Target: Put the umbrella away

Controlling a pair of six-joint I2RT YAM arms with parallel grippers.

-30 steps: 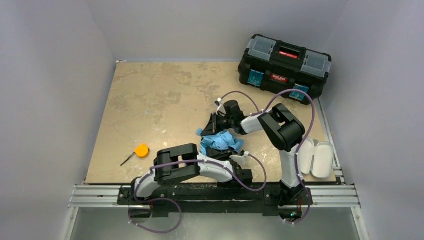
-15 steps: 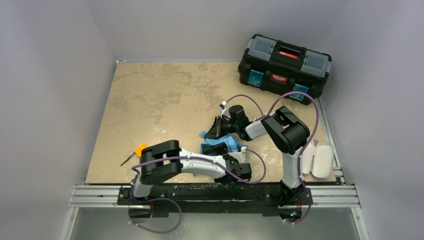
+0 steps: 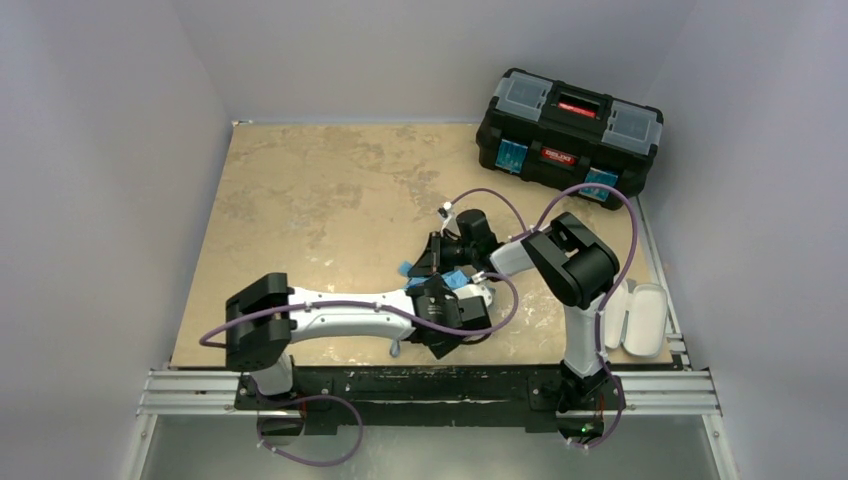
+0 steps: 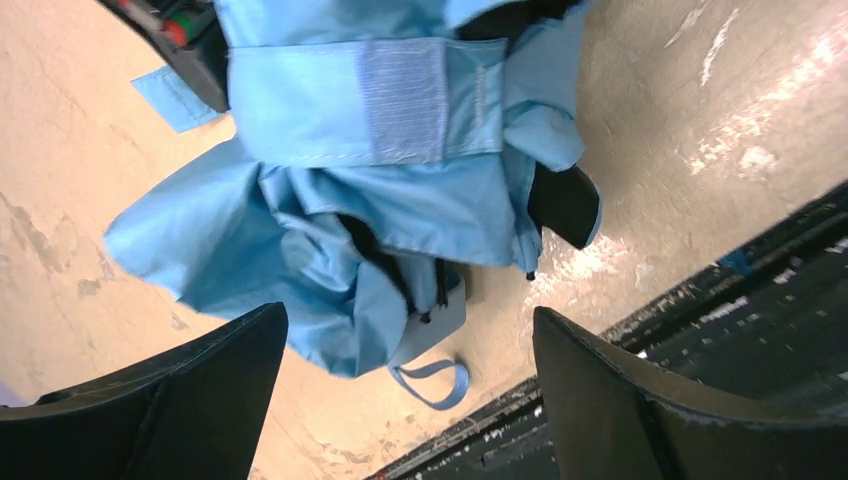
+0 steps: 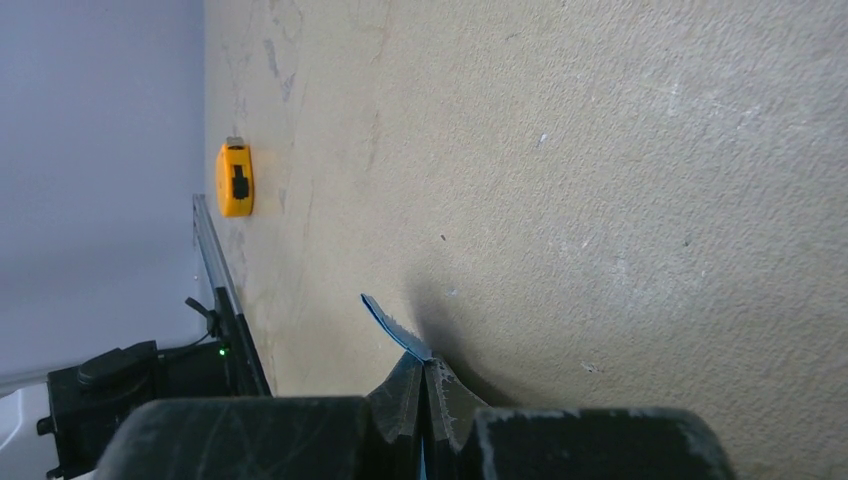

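Hovering left gripper spread wide over umbrella bunched on bench, near front edge | pinching a tab of its blue fabric in closed right gripper | judging canopy light, limp, slippery — favouring the stiffer strap-wrapped middle for hold

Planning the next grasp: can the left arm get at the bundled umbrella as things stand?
Probably yes: the left gripper hangs open over the umbrella, nothing between; the right gripper only pinches it at one end.
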